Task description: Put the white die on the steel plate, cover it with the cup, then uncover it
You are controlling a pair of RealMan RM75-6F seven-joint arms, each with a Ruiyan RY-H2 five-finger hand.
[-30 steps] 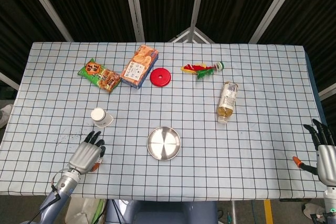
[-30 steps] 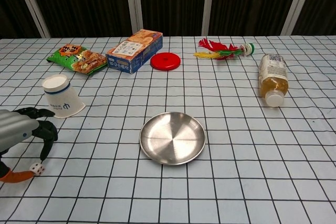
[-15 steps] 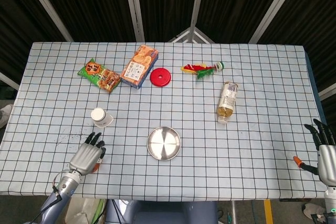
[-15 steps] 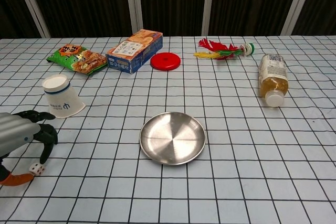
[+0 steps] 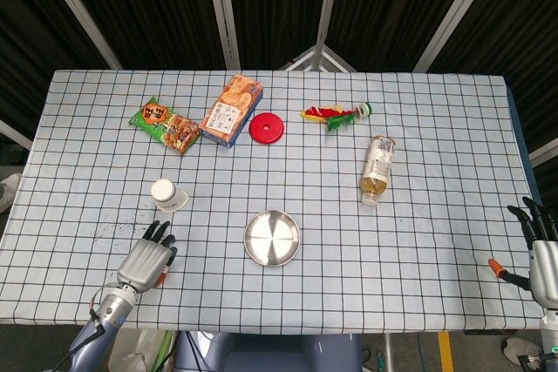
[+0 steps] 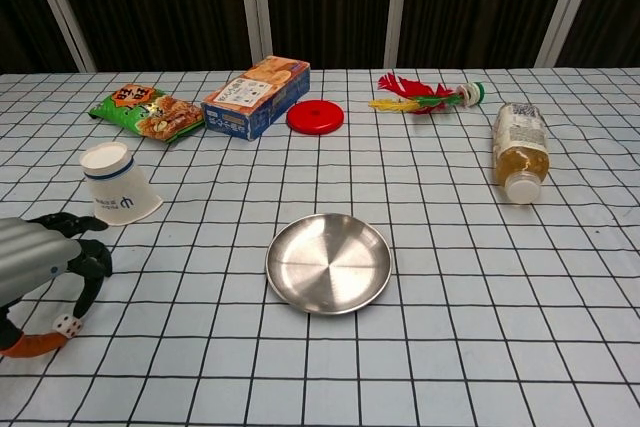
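Observation:
The small white die (image 6: pixel 68 325) lies on the checked cloth at the near left. My left hand (image 6: pixel 40 267) curls over it, a dark finger touching its top and the orange-tipped thumb its near side. In the head view the left hand (image 5: pixel 146 259) hides the die. The white paper cup (image 6: pixel 118 192) stands upside down just beyond the hand, also seen from the head as the cup (image 5: pixel 166 194). The steel plate (image 6: pixel 328 262) sits bare at the table's middle, to the right of the hand. My right hand (image 5: pixel 539 250) hangs off the table's right edge, fingers spread, holding nothing.
Along the far side lie a green snack bag (image 6: pixel 145 112), an orange box (image 6: pixel 257 97), a red lid (image 6: pixel 315 116) and a feathered toy (image 6: pixel 425 97). A drink bottle (image 6: pixel 520 152) lies on its side at the right.
The left hand has drawn slightly toward the near edge, and its finger and thumb have closed in on the die. The right hand has hardly moved.

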